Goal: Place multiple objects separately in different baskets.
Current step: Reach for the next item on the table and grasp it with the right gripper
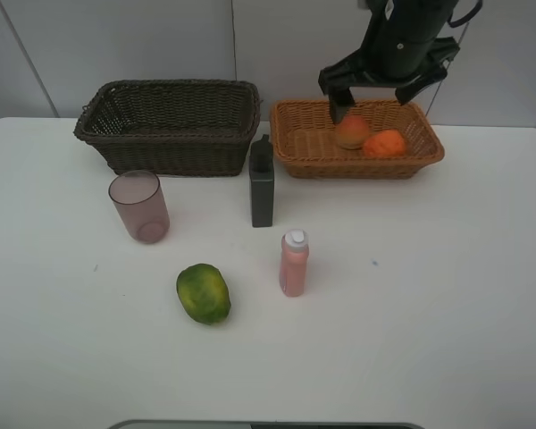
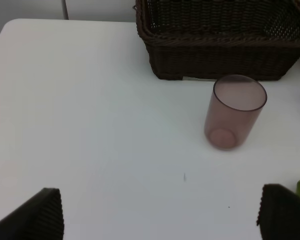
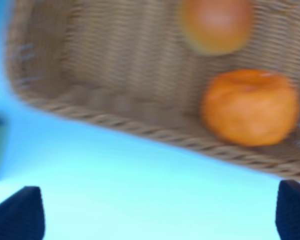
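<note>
Blur smears the right wrist view, and the left gripper point(image 2: 160, 215) shows only two fingertips, spread wide and empty. The right gripper point(image 1: 380, 94) hangs released above the orange-tan basket point(image 1: 308, 159). The peach point(image 1: 351, 131) and orange point(image 1: 384, 143) lie inside the basket, below it.

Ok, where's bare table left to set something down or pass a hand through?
Widest bare table lies right of the pink bottle, in front of the tan basket. Also bare: the front left corner, left of the green fruit and cup. Crowded: the middle, where the grey bottle stands close to the dark basket and tan basket.
</note>
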Robot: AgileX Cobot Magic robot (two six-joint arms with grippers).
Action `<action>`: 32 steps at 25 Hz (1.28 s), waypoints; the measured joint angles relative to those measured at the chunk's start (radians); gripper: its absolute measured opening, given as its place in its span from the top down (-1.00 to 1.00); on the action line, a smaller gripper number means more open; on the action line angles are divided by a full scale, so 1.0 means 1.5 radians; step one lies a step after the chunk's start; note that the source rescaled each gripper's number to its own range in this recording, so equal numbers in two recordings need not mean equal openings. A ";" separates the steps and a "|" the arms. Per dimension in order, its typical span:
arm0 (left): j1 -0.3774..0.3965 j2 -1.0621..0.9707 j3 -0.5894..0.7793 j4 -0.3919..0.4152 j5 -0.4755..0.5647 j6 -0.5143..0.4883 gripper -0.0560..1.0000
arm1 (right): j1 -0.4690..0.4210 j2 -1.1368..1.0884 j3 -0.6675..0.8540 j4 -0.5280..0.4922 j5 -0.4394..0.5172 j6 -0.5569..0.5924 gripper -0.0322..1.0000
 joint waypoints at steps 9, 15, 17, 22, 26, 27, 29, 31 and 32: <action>0.000 0.000 0.000 0.000 0.000 0.000 -1.00 | 0.135 0.004 -0.014 0.095 0.033 0.014 -0.91; 0.000 0.000 0.000 0.000 0.000 0.000 -1.00 | 0.164 0.071 -0.091 0.101 0.099 0.054 -0.91; 0.000 0.000 0.000 0.000 0.000 0.000 -1.00 | 0.167 0.103 -0.134 0.100 0.121 0.069 -0.91; 0.000 0.000 0.000 0.000 0.000 0.000 -1.00 | 0.168 0.174 -0.246 0.089 0.151 0.092 -0.91; 0.000 0.000 0.000 0.000 0.000 0.000 -1.00 | 0.168 0.217 -0.296 0.059 0.153 0.115 -0.91; 0.000 0.000 0.000 0.000 0.000 0.000 -1.00 | 0.166 0.227 -0.302 0.049 0.153 0.119 -0.91; 0.000 0.000 0.000 0.000 0.000 0.000 -1.00 | 0.162 0.242 -0.307 0.039 0.153 0.123 -0.91; 0.000 0.000 0.000 0.000 0.000 0.000 -1.00 | 0.156 0.256 -0.307 0.035 0.153 0.125 -0.91; 0.000 0.000 0.000 0.000 0.000 0.000 -1.00 | 0.153 0.259 -0.307 0.035 0.153 0.126 -0.91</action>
